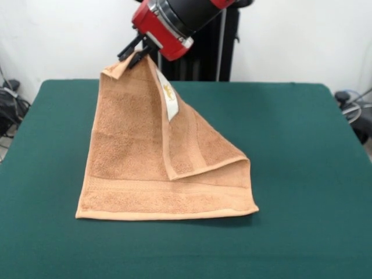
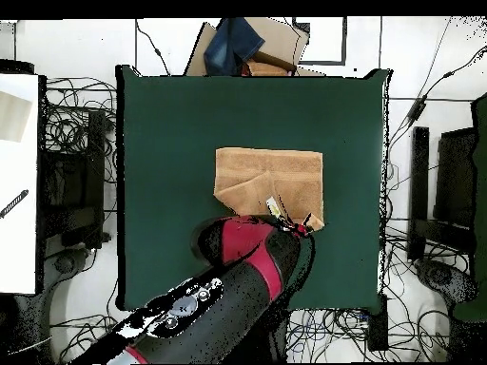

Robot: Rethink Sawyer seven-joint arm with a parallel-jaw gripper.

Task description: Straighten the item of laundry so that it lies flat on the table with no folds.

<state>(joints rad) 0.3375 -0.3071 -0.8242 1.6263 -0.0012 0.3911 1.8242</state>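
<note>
Green table (image 1: 302, 174), jaws clamped on towel (image 1: 145, 168) corner

- The table (image 1: 302, 174) lies bare green on both sides of the towel (image 1: 139, 168) and along the near edge in the front view, so a gripper could pass there freely
- The towel itself is low where it lies on the cloth, but one corner is lifted, forming a raised tent
- The gripper (image 1: 135, 56) is pinched on that lifted corner, and the red and black arm (image 2: 238, 266) hangs over the table's robot side, blocking that approach
- Cables (image 2: 76, 143) crowd the floor around the table
</note>
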